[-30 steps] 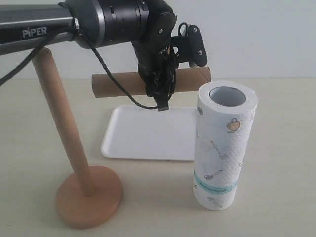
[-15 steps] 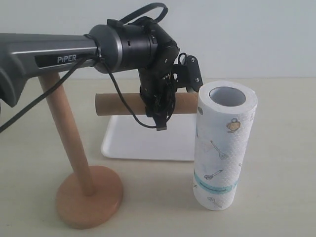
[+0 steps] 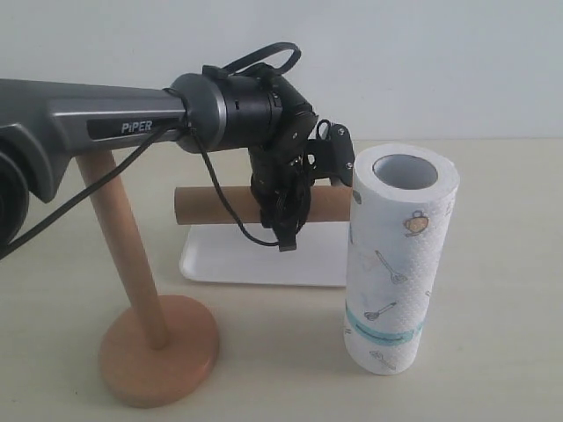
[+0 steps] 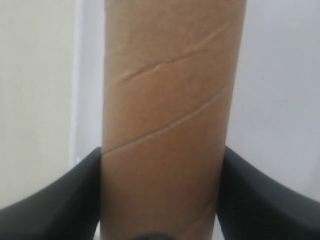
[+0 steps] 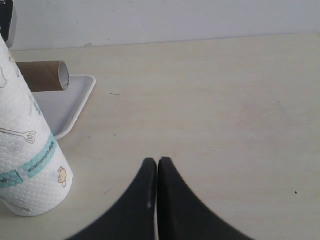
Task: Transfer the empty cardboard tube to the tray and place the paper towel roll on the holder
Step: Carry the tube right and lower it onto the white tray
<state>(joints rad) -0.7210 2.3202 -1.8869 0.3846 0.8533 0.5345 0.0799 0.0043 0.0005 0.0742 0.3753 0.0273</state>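
A pale beige surface (image 3: pixel 493 264) runs back to a plain white wall. The left gripper (image 3: pixel 283 204) has its jaws clamped around the middle of the tube (image 3: pixel 211 204), which lies level above the tray (image 3: pixel 229 261); whether it touches the tray cannot be told. The roll (image 3: pixel 400 264) stands upright on the surface just beside the tray's right end, its top near the tube's end. The holder (image 3: pixel 132 264) stands bare on the near left, its post leaning slightly. The right gripper (image 5: pixel 157 170) hovers over open surface beside the roll, jaws pressed together and holding nothing.
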